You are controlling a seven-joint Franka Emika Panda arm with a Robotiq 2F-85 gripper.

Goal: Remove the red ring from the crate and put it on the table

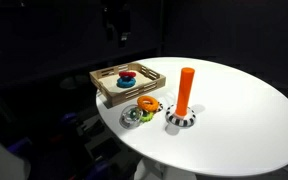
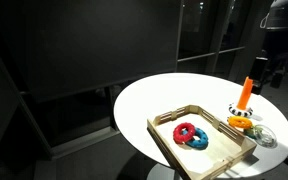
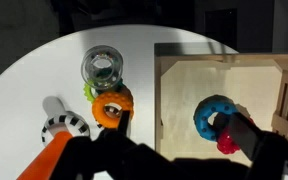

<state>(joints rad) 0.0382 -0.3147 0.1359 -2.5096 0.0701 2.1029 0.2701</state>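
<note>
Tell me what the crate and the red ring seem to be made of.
The crate: light matte wood, by its pale tan boards and slatted sides. The red ring: likely glossy plastic, by its even colour and sheen; painted wood is possible.

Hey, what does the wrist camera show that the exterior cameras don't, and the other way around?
Only the wrist view: the gripper close up, its fingers spread apart, one covering part of the red ring, looking straight down into the crate. Only the exterior views: the whole round table, the orange peg standing upright at full length, and the dark arm overhead. Both: the red ring beside the blue ring inside the crate; the orange ring, clear ring and striped base outside it on the table.
</note>
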